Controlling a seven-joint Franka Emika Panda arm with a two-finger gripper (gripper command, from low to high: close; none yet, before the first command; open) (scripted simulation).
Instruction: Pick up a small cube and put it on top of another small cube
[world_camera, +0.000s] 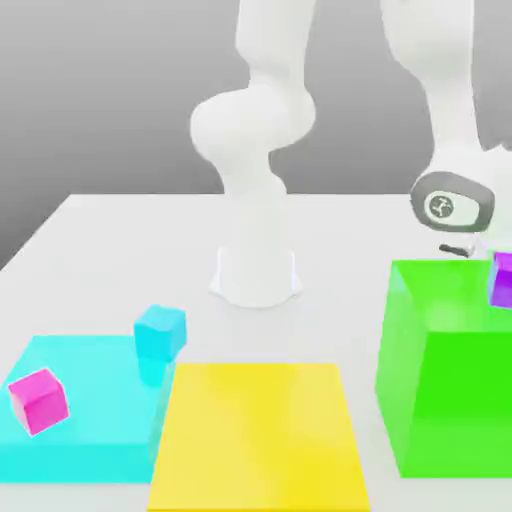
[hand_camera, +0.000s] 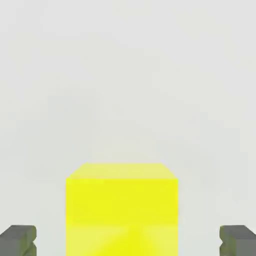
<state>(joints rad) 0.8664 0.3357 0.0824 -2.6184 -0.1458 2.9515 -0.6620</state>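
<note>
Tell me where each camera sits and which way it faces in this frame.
Exterior view: raised and off the arm, looking down across the white table at the arm's base; the wrist shows above the green block.
Hand view: on the hand, looking out between the open jaws at a yellow block on the table.
Shared: the table.

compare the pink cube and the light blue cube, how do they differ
The pink cube is magenta and sits tilted near the cyan platform's front corner; the light blue cube is cyan and stands at an angle at the platform's back edge. Both are small, similar-sized cubes on that platform.
</note>
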